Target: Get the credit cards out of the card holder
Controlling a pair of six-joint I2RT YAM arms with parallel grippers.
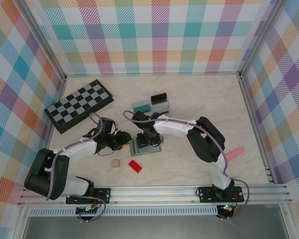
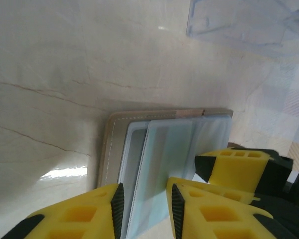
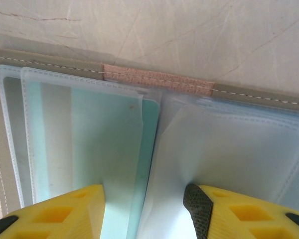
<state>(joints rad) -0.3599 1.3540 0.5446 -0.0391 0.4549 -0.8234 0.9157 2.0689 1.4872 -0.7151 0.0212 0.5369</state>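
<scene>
The left arm (image 1: 82,148) and the right arm (image 1: 172,127) are each built of white links joined by bulky black joint housings. A thin grey-purple cable (image 1: 52,179) is led along each arm in loose loops. Black base plates (image 1: 217,191) are bolted at the near edge of the desk (image 1: 199,99). The jaws are made of yellow plastic with rectangular hollows, and black ribbed pads (image 3: 197,209) are fitted on their inner faces.

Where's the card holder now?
Top view, mid-table: the card holder lies open just beyond the red block, under the right gripper.
</scene>
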